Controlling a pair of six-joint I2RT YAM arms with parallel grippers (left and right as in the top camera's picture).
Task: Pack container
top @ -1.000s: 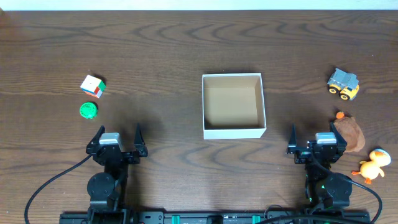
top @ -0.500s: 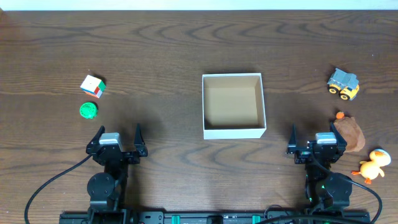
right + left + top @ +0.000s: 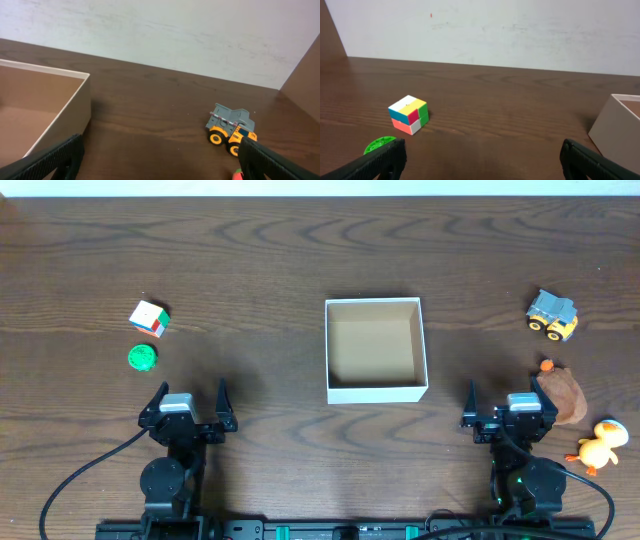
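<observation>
A dark wooden table (image 3: pixel 300 250) carries the square, lidless container (image 3: pixel 377 392) at its centre, mouth facing straight up, tan floor bare, with nothing packed yet. Its 4 white walls run square to the table's edges, and being square it has no long axis to favour 1 approach over another.

The 2 arms wait on the near side of the container. The left gripper (image 3: pixel 190 395) sits to its near left and the right gripper (image 3: pixel 503 394) to its near right. Both have their jaws spread wide and hold nothing. The right gripper stands the closer to the container, and in each wrist view a container wall shows at the inner edge of the frame.

5 toys lie well apart from the container. To its right are the brown plush toy (image 3: pixel 563 395), which lies just beside the right gripper, the dump truck (image 3: pixel 552 314) farther back with its long axis angled across the table, and the yellow duck (image 3: pixel 600 446) nearest the table's front edge. To the container's left are the colour cube (image 3: pixel 149 318) and, just in front of it, the green disc (image 3: pixel 143 357). Both lie ahead of the left gripper and slightly outward.

Judged from this layout, each arm would take the toys on its own side and carry them inward to the container.
</observation>
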